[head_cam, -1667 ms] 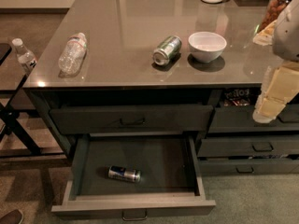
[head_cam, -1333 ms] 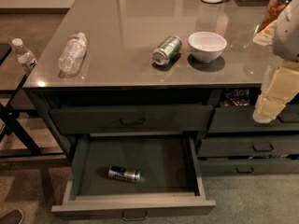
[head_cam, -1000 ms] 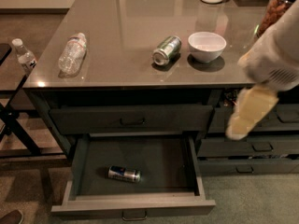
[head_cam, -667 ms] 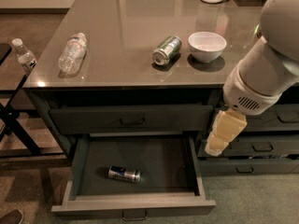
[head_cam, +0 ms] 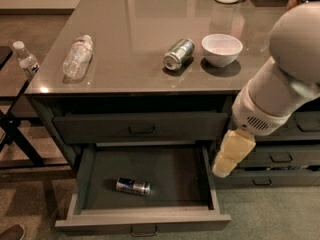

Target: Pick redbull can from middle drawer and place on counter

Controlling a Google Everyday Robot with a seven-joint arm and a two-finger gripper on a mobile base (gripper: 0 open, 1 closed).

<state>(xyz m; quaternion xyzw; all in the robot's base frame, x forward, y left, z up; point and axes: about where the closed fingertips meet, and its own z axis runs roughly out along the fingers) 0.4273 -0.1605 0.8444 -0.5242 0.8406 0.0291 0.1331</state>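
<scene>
The redbull can (head_cam: pixel 133 186) lies on its side in the open middle drawer (head_cam: pixel 145 218), towards its front left. The drawer is pulled far out below the shut top drawer. My gripper (head_cam: pixel 229 155) hangs at the end of the white arm over the drawer's right edge, to the right of the can and above it. The glossy counter (head_cam: pixel 145 14) spans the top of the cabinet.
On the counter lie a clear plastic bottle (head_cam: pixel 76 56) at the left, a green-and-silver can (head_cam: pixel 178 54) on its side, and a white bowl (head_cam: pixel 221 49). Narrower drawers (head_cam: pixel 280 156) stand at the right. A small bottle (head_cam: pixel 25 59) sits on a side stand at the left.
My arm has swung in from the right edge towards the left and down, bringing the gripper to the drawer's right edge. The can and drawer have not moved.
</scene>
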